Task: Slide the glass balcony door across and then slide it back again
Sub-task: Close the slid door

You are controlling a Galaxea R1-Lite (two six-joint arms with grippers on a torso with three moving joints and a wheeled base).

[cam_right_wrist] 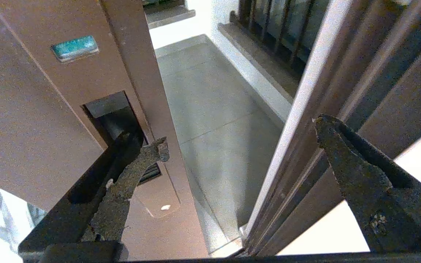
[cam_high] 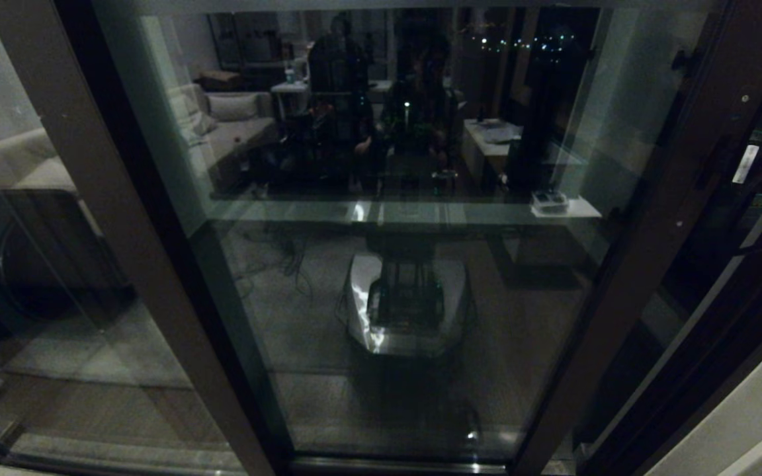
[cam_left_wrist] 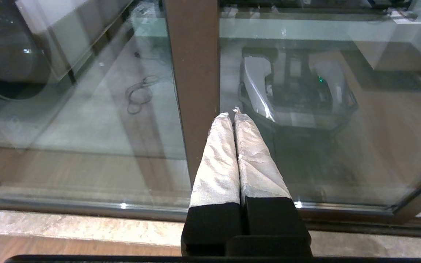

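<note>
While the left gripper [cam_left_wrist: 232, 114] hangs parked with jaws pressed together before a brown frame post [cam_left_wrist: 194, 73], the right gripper [cam_right_wrist: 239, 133] holds its jaws wide beside the glass balcony door [cam_high: 407, 231]. One finger [cam_right_wrist: 133, 175] lies at the recessed black slot handle [cam_right_wrist: 113, 117] in the door's stile; contact cannot be judged. Beyond the gap lie the balcony floor [cam_right_wrist: 210, 102] and black-barred railing [cam_right_wrist: 269, 22].

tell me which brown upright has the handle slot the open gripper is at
The door stile at the gap's edge: one finger of the right gripper sits at its recessed black slot. The frame post opposite has none.
</note>
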